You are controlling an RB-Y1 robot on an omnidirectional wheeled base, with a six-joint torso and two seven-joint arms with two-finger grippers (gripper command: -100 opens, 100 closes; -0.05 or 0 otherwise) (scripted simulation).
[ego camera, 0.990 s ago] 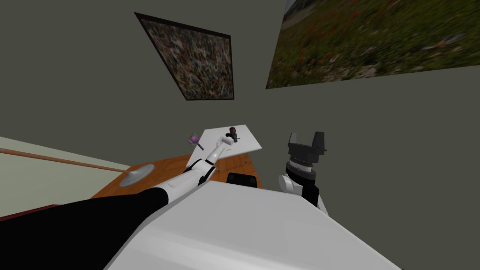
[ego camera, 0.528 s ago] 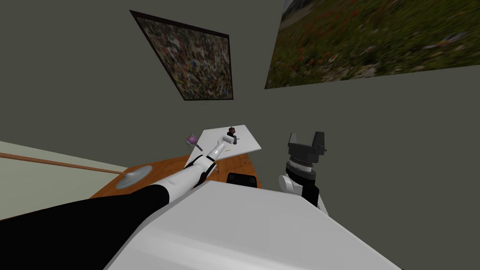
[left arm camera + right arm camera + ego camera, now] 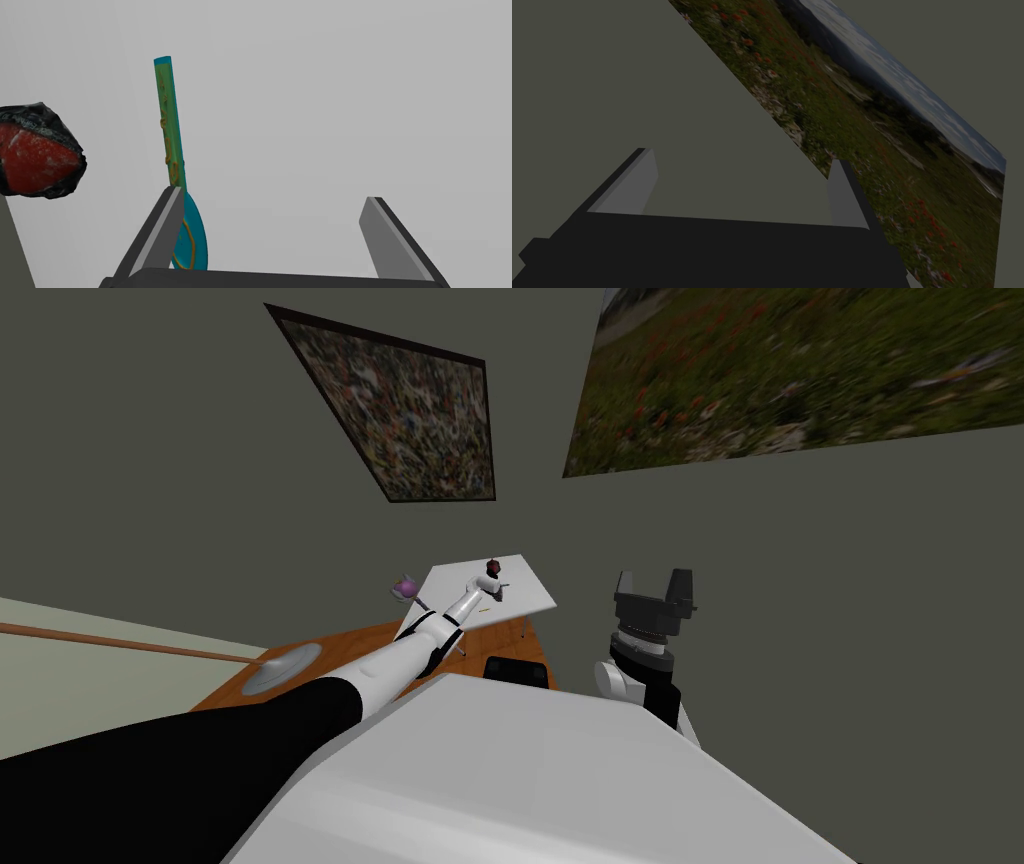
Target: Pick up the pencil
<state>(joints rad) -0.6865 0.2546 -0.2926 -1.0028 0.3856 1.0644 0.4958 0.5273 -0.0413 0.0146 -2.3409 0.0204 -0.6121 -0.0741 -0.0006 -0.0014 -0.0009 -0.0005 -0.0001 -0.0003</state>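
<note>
My left gripper (image 3: 275, 235) is stretched out over the white table (image 3: 525, 588), fingers spread with nothing between the pads; the right gripper (image 3: 655, 586) hangs up beside the wall, well apart from the table and likewise spread, so the left arm is plainly the nearer one.

A spoon-like thing lies flat on the table, with a thin teal-green handle; its long axis runs away from the gripper, nearly along the line the gripper looks, leaning slightly toward the red-and-black thing (image 3: 35, 152). Its near end sits tight against the inner face of the finger on that same side, partly hidden behind the blade. So its oval end is inside the gap but hard over to one side, not centred; the other finger stands well apart from it.

As they stand, the blades would meet across the spoon-like thing's width, not the pencil's. What the move calls for is a shift away from the red-and-black thing to the pencil, which looks to be the small yellow-orange stick near the table's front edge, then a drop to the table. I cannot tell how high the tips are above the surface.

Orange squiggles run along the spoon-like thing's handle; I cannot read them as letters. The red-and-black thing carries faint pale marks on its dark rim, also unreadable.
</note>
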